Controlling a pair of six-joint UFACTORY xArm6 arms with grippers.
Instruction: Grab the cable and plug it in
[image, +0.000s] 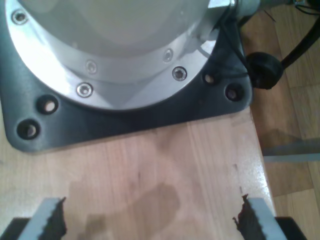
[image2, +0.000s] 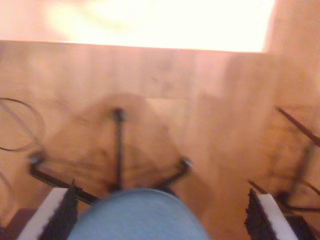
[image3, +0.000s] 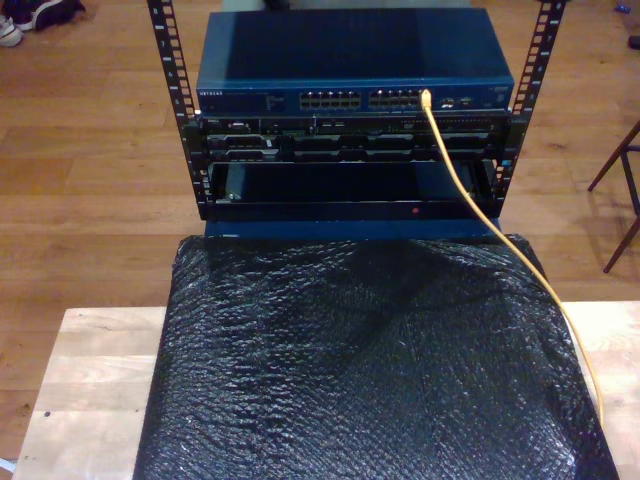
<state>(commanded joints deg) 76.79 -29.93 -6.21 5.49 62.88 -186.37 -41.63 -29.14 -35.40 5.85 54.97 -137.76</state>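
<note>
- The cable (image3: 497, 236) is thin and yellow-orange.
- Its far end sits in a front port of the blue switch (image3: 355, 62), seemingly plugged in.
- From there it runs down across the rack front, over the black sheet (image3: 370, 370), toward the exterior view's lower right.

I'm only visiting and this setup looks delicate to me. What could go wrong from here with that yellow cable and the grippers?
1. The cable sits in a port of the blue switch and trails loose over the black sheet; a passing arm might snag it and tug the plug.
2. My first gripper, jaws open, faces an arm's base plate close by; a careless move could bump it.
3. The picture at my second gripper is blurred, so judging clearances there is risky.
</note>
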